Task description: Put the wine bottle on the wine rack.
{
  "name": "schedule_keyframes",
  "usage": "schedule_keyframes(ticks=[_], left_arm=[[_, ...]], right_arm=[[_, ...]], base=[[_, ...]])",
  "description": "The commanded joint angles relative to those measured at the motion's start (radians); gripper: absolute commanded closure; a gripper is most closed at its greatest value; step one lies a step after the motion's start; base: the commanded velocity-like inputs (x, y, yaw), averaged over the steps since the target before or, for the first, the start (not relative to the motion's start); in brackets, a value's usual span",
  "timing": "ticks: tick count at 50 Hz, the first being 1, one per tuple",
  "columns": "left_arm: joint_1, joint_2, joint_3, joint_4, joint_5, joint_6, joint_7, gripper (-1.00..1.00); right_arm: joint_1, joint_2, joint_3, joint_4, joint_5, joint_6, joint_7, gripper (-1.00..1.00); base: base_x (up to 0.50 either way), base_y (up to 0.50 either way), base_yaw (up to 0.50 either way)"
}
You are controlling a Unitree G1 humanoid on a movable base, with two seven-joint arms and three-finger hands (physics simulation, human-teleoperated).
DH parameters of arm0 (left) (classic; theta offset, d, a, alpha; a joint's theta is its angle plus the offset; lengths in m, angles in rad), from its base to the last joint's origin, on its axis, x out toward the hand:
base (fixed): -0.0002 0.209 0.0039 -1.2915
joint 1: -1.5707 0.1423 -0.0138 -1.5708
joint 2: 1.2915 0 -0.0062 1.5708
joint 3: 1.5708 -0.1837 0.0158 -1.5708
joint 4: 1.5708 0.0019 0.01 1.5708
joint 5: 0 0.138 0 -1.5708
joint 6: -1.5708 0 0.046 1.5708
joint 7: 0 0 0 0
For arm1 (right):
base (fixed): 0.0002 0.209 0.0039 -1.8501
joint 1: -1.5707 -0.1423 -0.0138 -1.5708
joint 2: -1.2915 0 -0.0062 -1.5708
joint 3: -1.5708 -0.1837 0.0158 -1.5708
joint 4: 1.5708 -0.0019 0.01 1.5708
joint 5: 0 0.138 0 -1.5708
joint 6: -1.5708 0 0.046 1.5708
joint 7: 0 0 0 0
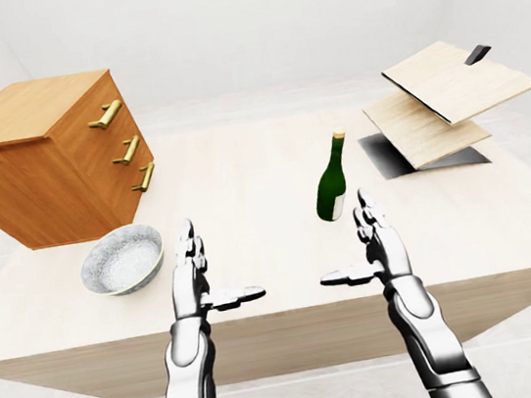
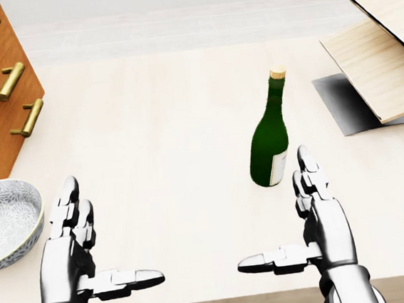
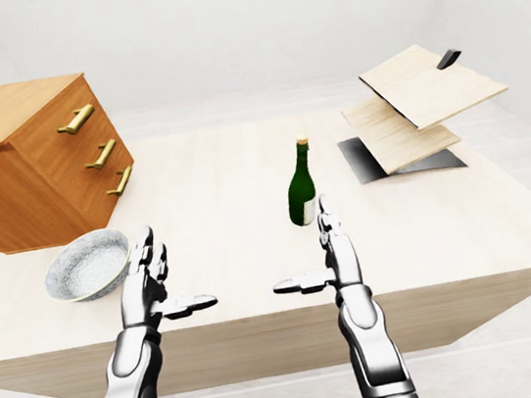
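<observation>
A green wine bottle with a tan cork and a pale label stands upright on the light wooden table, right of centre in the head view. The wine rack, two slanted wooden boards on a dark base, sits at the table's right side. My right hand is open, fingers straight and thumb pointing left, just below and right of the bottle without touching it. My left hand is open too, thumb pointing right, low in the left half of that view, holding nothing.
A wooden drawer cabinet with brass handles stands at the table's left. A speckled grey bowl rests below it near the left hand. The table's near edge runs just under both wrists.
</observation>
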Motion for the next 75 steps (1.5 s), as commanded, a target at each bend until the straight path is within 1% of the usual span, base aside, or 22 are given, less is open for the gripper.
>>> schedule_keyframes(ticks=[1, 3, 5, 6, 8, 15, 18, 20, 23, 31, 32, 34, 40, 44, 46, 47, 49, 52, 55, 61, 62, 75], left_arm=[[0.02, 0.016, 0.005, -0.081, 0.031, 0.055, -0.054, -1.0], [0.044, 0.026, -0.011, -0.13, 0.036, 0.066, -0.046, -1.0], [0.06, 0.038, -0.024, -0.162, 0.039, 0.066, -0.05, -1.0], [0.074, 0.049, -0.04, -0.176, 0.046, 0.066, -0.07, -1.0], [0.086, 0.052, -0.045, -0.19, 0.056, 0.066, -0.067, -1.0], [0.137, 0.054, -0.058, -0.334, 0.037, 0.066, -0.094, -1.0], [0.147, 0.066, -0.07, -0.341, 0.063, 0.066, -0.107, -1.0], [0.147, 0.061, -0.06, -0.358, 0.039, 0.066, -0.119, -1.0], [0.16, 0.063, -0.055, -0.402, 0.038, 0.066, -0.127, -1.0], [0.202, 0.066, -0.022, -0.638, 0.014, 0.066, -0.154, -1.0], [0.202, 0.065, -0.021, -0.639, 0.014, 0.066, -0.154, -1.0], [0.213, 0.065, -0.015, -0.717, 0.008, 0.066, -0.164, -1.0], [0.216, 0.064, 0.007, -0.849, 0.008, 0.066, -0.185, -1.0], [0.211, 0.057, 0.027, -0.871, 0.008, 0.066, -0.198, -1.0], [0.21, 0.054, 0.03, -0.872, 0.009, 0.066, -0.202, -1.0], [0.21, 0.051, 0.031, -0.869, 0.01, 0.066, -0.205, -1.0], [0.208, 0.047, 0.035, -0.86, 0.011, 0.066, -0.208, -1.0], [0.207, 0.043, 0.033, -0.854, 0.016, 0.066, -0.212, -1.0], [0.2, 0.043, 0.032, -0.852, 0.021, 0.066, -0.213, -1.0], [0.192, 0.041, 0.03, -0.853, 0.024, 0.066, -0.215, -1.0], [0.191, 0.041, 0.029, -0.852, 0.023, 0.066, -0.215, -1.0], [0.19, 0.041, 0.022, -0.855, 0.026, 0.066, -0.215, -1.0]], right_arm=[[0.025, -0.024, -0.009, -0.044, 0.039, 0.022, 0.029, -1.0], [0.042, -0.018, -0.014, -0.083, 0.03, 0.043, 0.042, -1.0], [0.056, -0.01, -0.019, -0.108, 0.024, 0.056, 0.052, -1.0], [0.065, -0.006, -0.02, -0.124, 0.024, 0.063, 0.058, -1.0], [0.077, -0.001, -0.02, -0.15, 0.018, 0.071, 0.067, -1.0], [0.118, 0.013, -0.002, -0.298, 0.002, 0.071, 0.087, -1.0], [0.122, 0.014, 0.007, -0.341, -0.022, 0.071, 0.084, -1.0], [0.119, 0.02, 0.005, -0.369, -0.018, 0.071, 0.083, -1.0], [0.117, 0.021, 0.006, -0.415, -0.023, 0.071, 0.081, -1.0], [0.113, 0.012, -0.022, -0.598, -0.01, 0.071, 0.097, -1.0], [0.113, 0.012, -0.022, -0.599, -0.01, 0.071, 0.097, -1.0], [0.107, 0.009, -0.035, -0.655, -0.005, 0.071, 0.1, -1.0], [0.098, 0.005, -0.059, -0.704, 0.0, 0.071, 0.114, -1.0], [0.092, 0.021, -0.084, -0.731, 0.042, 0.071, 0.128, -1.0], [0.099, 0.023, -0.083, -0.732, 0.05, 0.071, 0.135, -1.0], [0.096, 0.034, -0.091, -0.736, 0.076, 0.071, 0.138, -1.0], [0.102, 0.011, -0.064, -0.693, 0.022, 0.071, 0.13, -1.0], [0.107, 0.023, -0.054, -0.68, 0.03, 0.071, 0.132, -1.0], [0.103, 0.02, -0.055, -0.651, 0.03, 0.071, 0.136, -1.0], [0.094, 0.024, -0.071, -0.644, 0.057, 0.071, 0.135, -1.0], [0.095, 0.031, -0.081, -0.652, 0.076, 0.071, 0.135, -1.0], [0.117, 0.021, -0.072, -0.658, 0.08, 0.071, 0.137, -1.0]], base=[[0.0, 0.0, 0.0], [0.0, 0.0, 0.0], [0.0, 0.0, 0.0], [0.0, 0.0, 0.0], [0.0, 0.0, 0.0], [0.0, 0.0, 0.0], [0.0, 0.0, 0.0], [0.0, 0.0, 0.0], [0.0, 0.0, 0.0], [0.0, 0.0, 0.0], [0.0, 0.0, 0.0], [0.0, 0.0, 0.0], [0.0, 0.0, 0.0], [0.0, 0.0, 0.0], [0.0, 0.0, 0.0], [0.0, 0.0, 0.0], [0.0, 0.0, 0.0], [-0.01, 0.14, 0.0], [-0.08, 0.49, 0.0], [-0.11, 0.4, 0.0], [-0.13, -0.5, 0.0], [-0.12, -0.5, 0.0]])
